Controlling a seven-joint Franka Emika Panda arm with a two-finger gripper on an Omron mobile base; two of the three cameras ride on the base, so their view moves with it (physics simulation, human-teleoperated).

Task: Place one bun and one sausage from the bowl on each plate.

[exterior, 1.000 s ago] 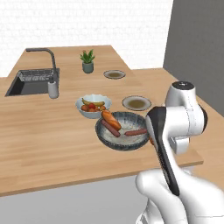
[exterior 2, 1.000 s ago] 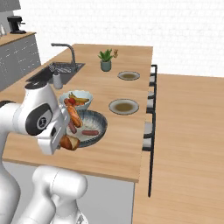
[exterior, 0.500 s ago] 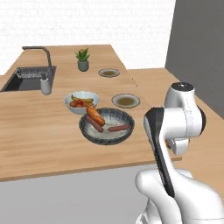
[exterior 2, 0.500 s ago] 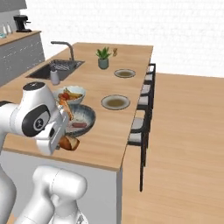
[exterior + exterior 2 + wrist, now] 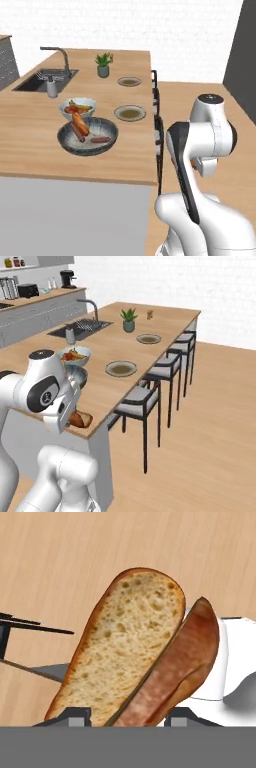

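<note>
Bowl (image 5: 87,136) sits left on the counter (image 5: 125,160), sausages (image 5: 100,140) inside; plates (image 5: 130,113) at its two o'clock. Over on the right, gripper (image 5: 127,714) clamped tight around a split bun (image 5: 125,662).

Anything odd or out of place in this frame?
Nothing is spilled or broken. The gripper holds a split bun off to the side of the counter, over the floor, away from both plates, which are bare. Sausages and a bun still lie in the bowl.
</note>
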